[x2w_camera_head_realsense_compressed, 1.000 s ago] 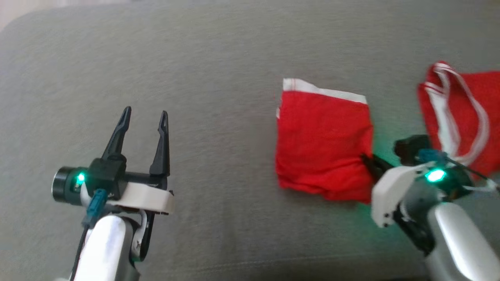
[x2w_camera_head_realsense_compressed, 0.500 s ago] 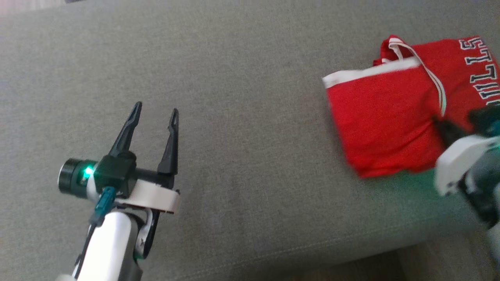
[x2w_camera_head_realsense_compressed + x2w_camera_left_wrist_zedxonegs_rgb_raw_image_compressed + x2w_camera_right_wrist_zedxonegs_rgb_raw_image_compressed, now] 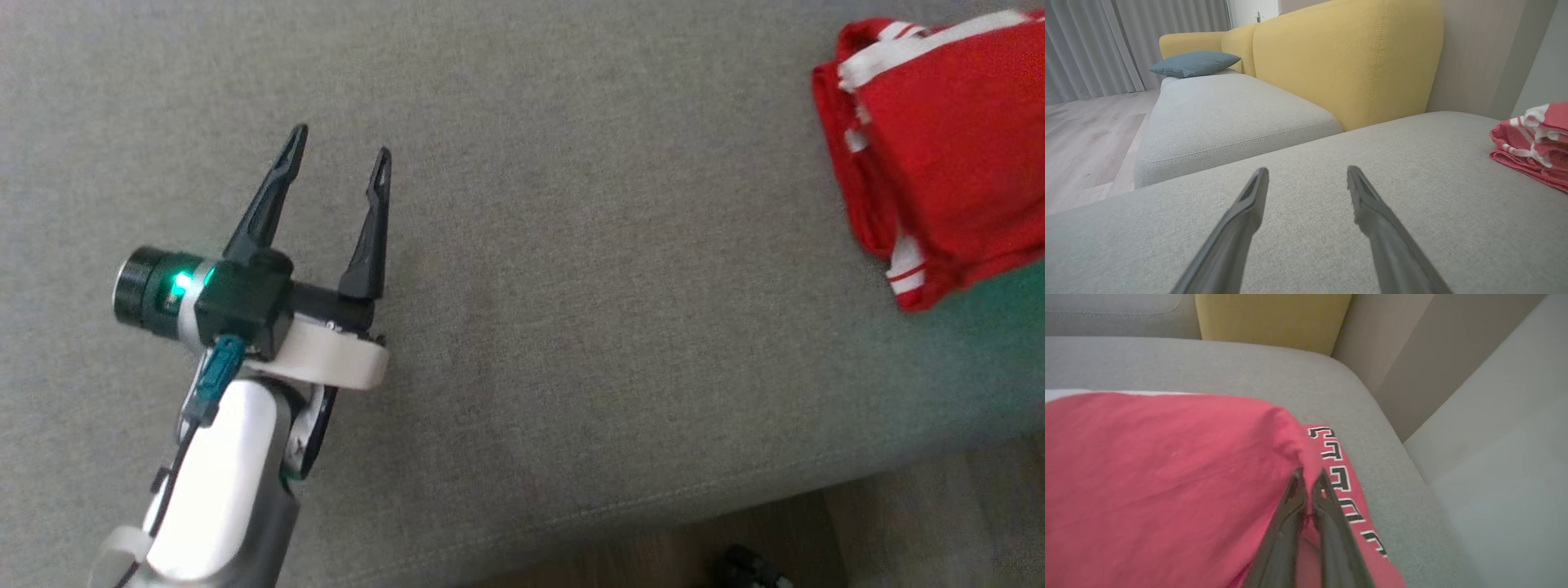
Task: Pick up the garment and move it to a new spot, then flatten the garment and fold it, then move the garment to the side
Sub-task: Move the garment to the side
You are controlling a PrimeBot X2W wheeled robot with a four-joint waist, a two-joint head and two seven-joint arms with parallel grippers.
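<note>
The garment [image 3: 947,155] is a folded red jersey with white trim, lying at the far right of the grey sofa seat [image 3: 571,269]. In the right wrist view the garment [image 3: 1159,477] spreads to the left, and my right gripper [image 3: 1308,477] is shut on a raised fold of it beside a strip with black and white lettering [image 3: 1339,477]. My left gripper [image 3: 339,159] hovers open over bare cushion at the left, far from the cloth. From the left wrist, the left gripper [image 3: 1308,175] has nothing between its fingers and the garment [image 3: 1535,143] lies far right.
The seat's front edge [image 3: 653,514] runs along the bottom right, with wood floor [image 3: 898,531] below it. A yellow sofa back [image 3: 1347,61], a second grey seat [image 3: 1229,110] with a blue-grey pillow [image 3: 1194,63], and curtains [image 3: 1106,41] stand beyond. A pale wall [image 3: 1494,437] borders the seat's right end.
The head camera has swung, shifting the whole picture. The right gripper has carried the folded garment rightwards onto the other red cloth at the seat's right end. The left gripper stayed open.
</note>
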